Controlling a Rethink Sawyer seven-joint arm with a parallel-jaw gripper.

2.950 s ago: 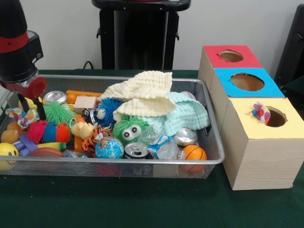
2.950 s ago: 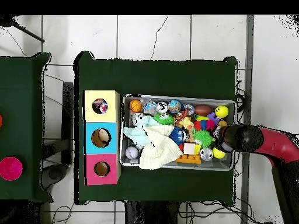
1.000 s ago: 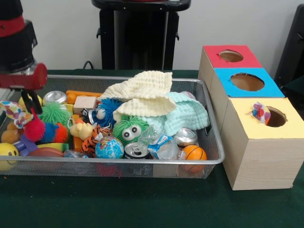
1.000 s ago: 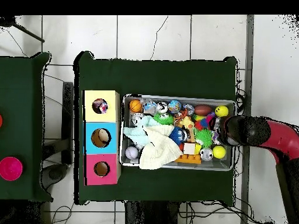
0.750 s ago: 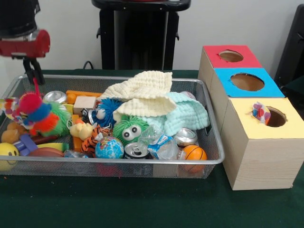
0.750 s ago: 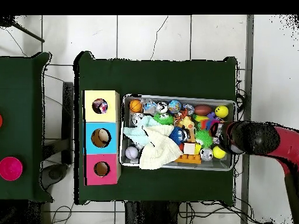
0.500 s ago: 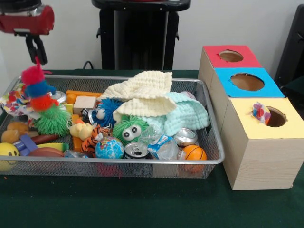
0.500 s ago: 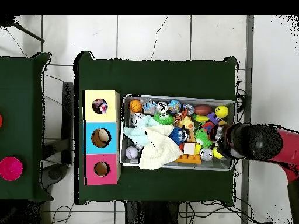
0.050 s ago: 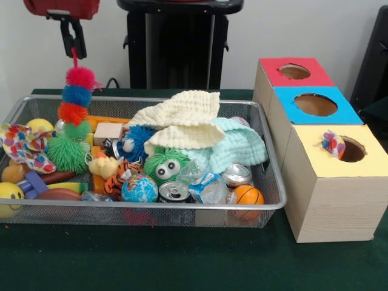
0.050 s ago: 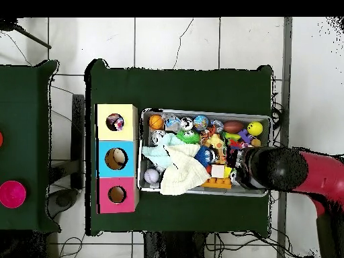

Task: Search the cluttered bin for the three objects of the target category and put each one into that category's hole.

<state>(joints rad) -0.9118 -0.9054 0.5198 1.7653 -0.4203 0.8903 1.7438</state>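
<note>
My gripper [image 9: 73, 47] hangs high over the wire bin's [image 9: 270, 151] left end, shut on the thin top end of a fuzzy caterpillar toy [image 9: 75, 103]. The toy dangles straight down in pink, blue, orange and green segments, its lowest part at a green spiky ball [image 9: 65, 153]. To the right of the bin stand the three boxes: red-topped [image 9: 295, 71], blue-topped [image 9: 315, 104] and yellow-topped [image 9: 339, 159]. A small colourful object [image 9: 332, 143] sits in the yellow box's hole. In the overhead view the arm's wrist [image 10: 269, 168] covers the bin's right end and hides the gripper.
The bin is packed: a cream cloth [image 9: 182, 118] over a mint cloth [image 9: 241, 145], a green googly-eyed ball [image 9: 165, 167], a globe ball [image 9: 139, 189], a basketball [image 9: 247, 195], cans [image 9: 174, 191], a crushed bottle [image 9: 205, 180], a smiley ball [image 9: 7, 197], a polka-dot fabric [image 9: 21, 150].
The gripper has risen and shifted right in the front view, pulling the caterpillar up out of the clutter until it hangs full length. The polka-dot fabric dropped back into the bin.
</note>
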